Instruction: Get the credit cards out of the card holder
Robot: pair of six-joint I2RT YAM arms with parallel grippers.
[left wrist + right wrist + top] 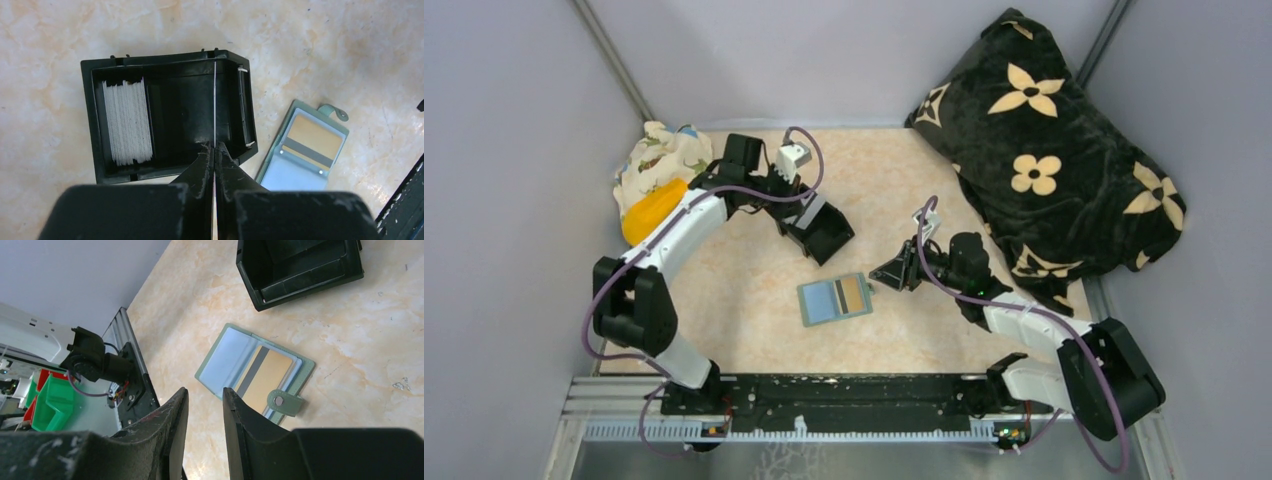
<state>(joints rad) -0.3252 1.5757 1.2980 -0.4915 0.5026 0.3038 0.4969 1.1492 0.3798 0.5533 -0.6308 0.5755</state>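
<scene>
left gripper (214, 148) pinched shut on a pale credit card (214, 100) held edge-on over the black box (90, 125) toward the table's far edge, right gripper (205, 395) jaws slightly apart and holding nothing just right of the open card holder (817, 303) mid-table, tan-gold card (852, 294) lying on it.

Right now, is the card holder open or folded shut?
Open: the card holder lies spread flat on the table, inner pockets up, a tan-gold card in one side, snap tab unfastened.
</scene>
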